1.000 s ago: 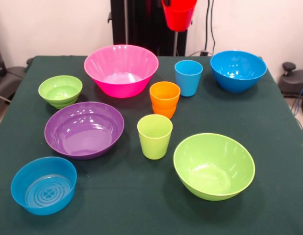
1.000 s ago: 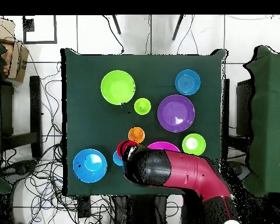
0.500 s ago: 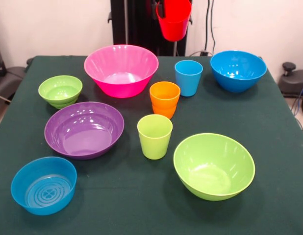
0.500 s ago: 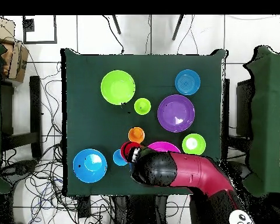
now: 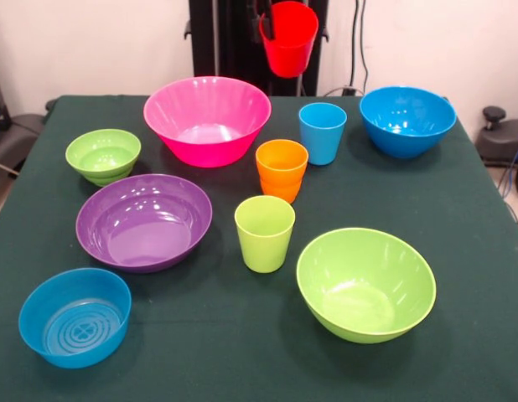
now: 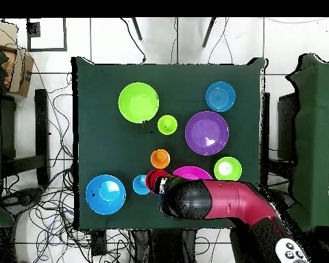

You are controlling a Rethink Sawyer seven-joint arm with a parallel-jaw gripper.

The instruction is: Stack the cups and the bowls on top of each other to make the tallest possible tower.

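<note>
While my gripper (image 5: 274, 21) holds the red cup (image 5: 288, 38) by its rim, upright in the air, the orange cup (image 5: 282, 170) stands on the table below, toward the camera.

The dark green worktop (image 5: 477, 251) carries 6 bowls (image 5: 366, 283) and 3 cups (image 5: 265, 233), each standing apart, none stacked.

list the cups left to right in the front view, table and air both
lime green plastic cup → orange plastic cup → red plastic cup, held up in the air above the table's far side → light blue plastic cup
</note>
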